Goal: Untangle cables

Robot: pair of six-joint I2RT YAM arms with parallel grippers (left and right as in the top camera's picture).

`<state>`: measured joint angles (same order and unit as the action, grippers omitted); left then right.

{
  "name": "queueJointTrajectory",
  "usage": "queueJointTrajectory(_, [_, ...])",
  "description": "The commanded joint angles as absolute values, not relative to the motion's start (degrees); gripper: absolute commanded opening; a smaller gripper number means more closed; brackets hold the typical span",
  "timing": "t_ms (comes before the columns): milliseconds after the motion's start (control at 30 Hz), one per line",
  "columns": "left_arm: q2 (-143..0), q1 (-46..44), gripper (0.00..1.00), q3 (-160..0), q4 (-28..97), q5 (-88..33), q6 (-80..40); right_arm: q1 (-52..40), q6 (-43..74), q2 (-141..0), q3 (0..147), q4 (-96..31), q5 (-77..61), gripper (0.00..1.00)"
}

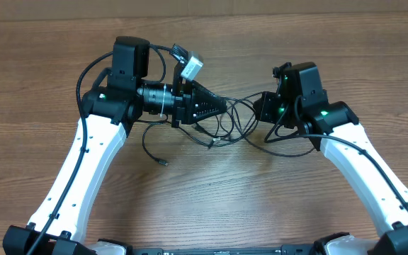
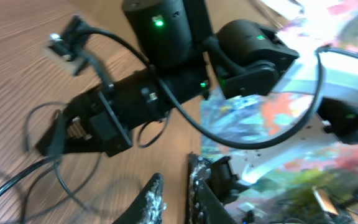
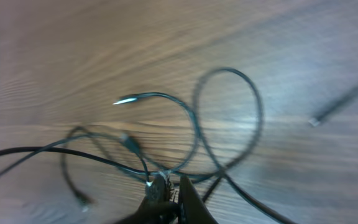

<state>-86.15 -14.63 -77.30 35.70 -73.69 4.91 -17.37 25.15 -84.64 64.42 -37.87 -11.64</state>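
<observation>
Right claw pinched shut on thin black cables.
Glossy and round, they loop loosely over my wood-grain tabletop between both claws; left claw stands barely parted, speckled fingertips holding nothing.

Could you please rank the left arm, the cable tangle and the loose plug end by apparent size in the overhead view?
1. left arm, clearly the largest
2. cable tangle
3. loose plug end, a tiny tip

We hold our left arm and right arm bent inward, left gripper narrowly parted, facing the right gripper, pinched closed.
</observation>
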Motion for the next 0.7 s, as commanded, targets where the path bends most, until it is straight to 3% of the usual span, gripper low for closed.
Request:
queueJointTrajectory(0, [-85.60, -14.59, 0.09, -78.00, 37.17, -66.59, 6.04, -17.30, 29.02, -85.67, 64.84, -39.05, -5.82, 0.04])
queueJointTrajectory(300, [-85.60, -14.55, 0.06, -78.00, 39.05, -61.58, 6.02, -17.30, 34.63, -85.76, 64.84, -42.24, -0.82, 0.04])
queueJointTrajectory(667, [-85.82, -14.57, 0.12, -78.00, 43.86, -41.06, 3.20, -17.30, 17.72, -85.10, 65.45, -33.47, -24.67, 0.04])
